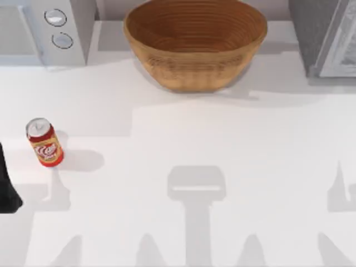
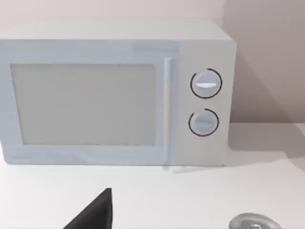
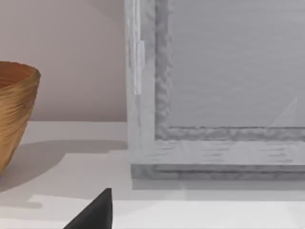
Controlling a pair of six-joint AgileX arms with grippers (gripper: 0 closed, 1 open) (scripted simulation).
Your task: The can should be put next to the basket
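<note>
The can [image 1: 44,143] is small and red with a silver top and stands upright near the table's left edge. Its silver top [image 2: 253,223] also peeks into the left wrist view. The basket [image 1: 194,41], a large round brown woven bowl, sits at the back middle, far from the can; its side [image 3: 14,109] appears in the right wrist view. My left gripper [image 1: 8,192] is a dark shape at the left edge, just in front of the can and apart from it. A black tip of my right gripper [image 3: 95,214] juts in low in the right wrist view.
A white microwave [image 1: 53,28] with two dials [image 2: 205,102] stands at the back left, behind the can. A grey framed appliance [image 1: 325,36] stands at the back right, beside the basket. The white tabletop [image 1: 183,139] lies open between can and basket.
</note>
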